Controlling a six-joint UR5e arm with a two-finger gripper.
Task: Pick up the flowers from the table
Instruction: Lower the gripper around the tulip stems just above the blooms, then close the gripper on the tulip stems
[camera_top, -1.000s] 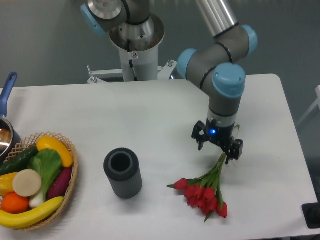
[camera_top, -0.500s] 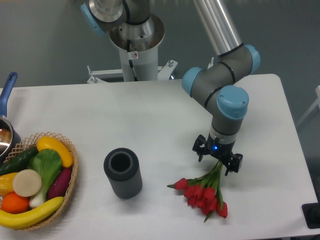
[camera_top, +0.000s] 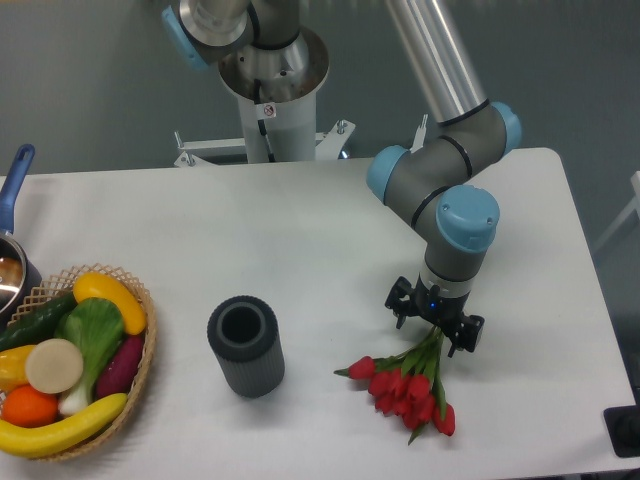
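Note:
The flowers, a bunch of red tulip buds on green stems, lie on the white table at the front right, buds pointing toward the front edge. My gripper has come straight down over the stem end, its black fingers standing on either side of the stems close to the tabletop. The jaws look spread, with the stems running up between them. The far ends of the stems are hidden under the gripper.
A dark grey ribbed cylinder cup stands upright left of the flowers. A wicker basket of fruit and vegetables sits at the front left, with a blue-handled pot behind it. The arm's base rises at the table's back.
The gripper has dropped lower onto the stem end of the flowers. The flowers, cup and basket have stayed where they were.

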